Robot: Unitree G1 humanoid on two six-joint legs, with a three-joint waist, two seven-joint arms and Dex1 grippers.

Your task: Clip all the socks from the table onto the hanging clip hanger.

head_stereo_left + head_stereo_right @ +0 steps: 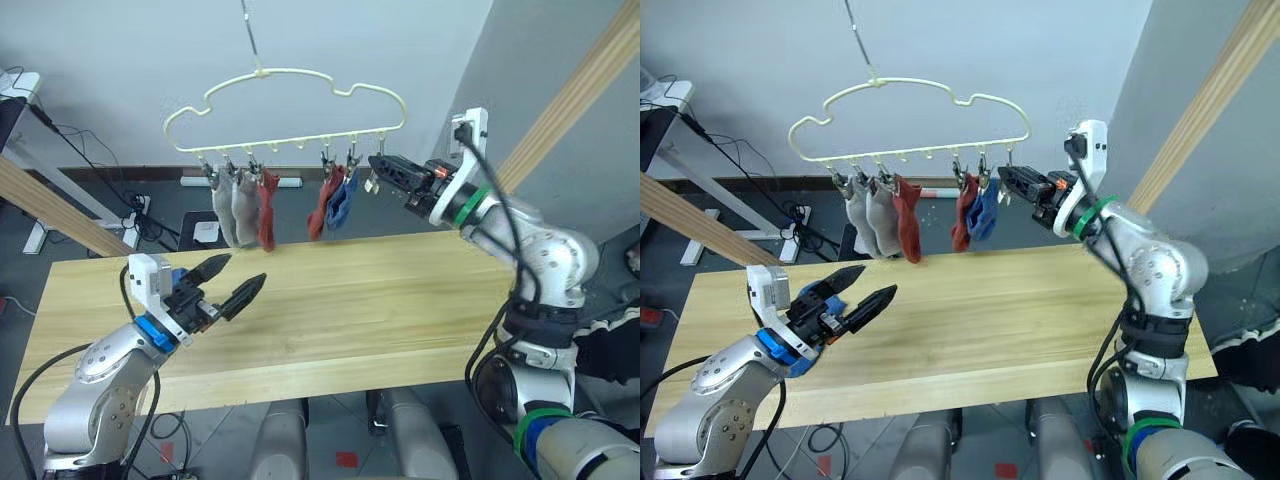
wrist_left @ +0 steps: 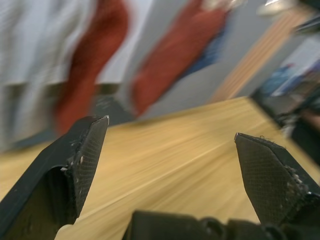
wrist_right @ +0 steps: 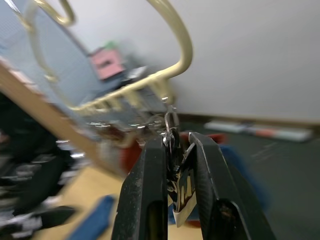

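The clip hanger (image 1: 285,110), a pale-yellow wire outline shaped like a cloud, hangs by its hook above the far edge of the table (image 1: 400,310); along its lower bar runs a row of small metal clips, and five socks hang from them; from the left, two light grey socks (image 1: 232,205) side by side and touching, then a rust-red sock (image 1: 266,212) just beside them at their 3 o'clock; after a gap come a second rust-red sock (image 1: 324,205) and a blue sock (image 1: 341,200) pressed against each other (the blue one partly behind the red). The right gripper (image 1: 378,165) is raised at the hanger's 4 o'clock end, level with the clip row; in the right wrist view its two black fingers (image 3: 150,195) stand close together, pinching the end clip (image 3: 172,150) with a small white tab between them; a blue fabric shape (image 3: 95,215) lies low and blurred in that view, and what it is cannot be told. The left gripper (image 1: 228,280) hovers over the near left part of the table, at roughly 7 o'clock from the hanger, its fingers spread wide apart with nothing between them, tips pointing toward the hanging socks; the left wrist view shows bare plank between the two fingertips (image 2: 87,150).
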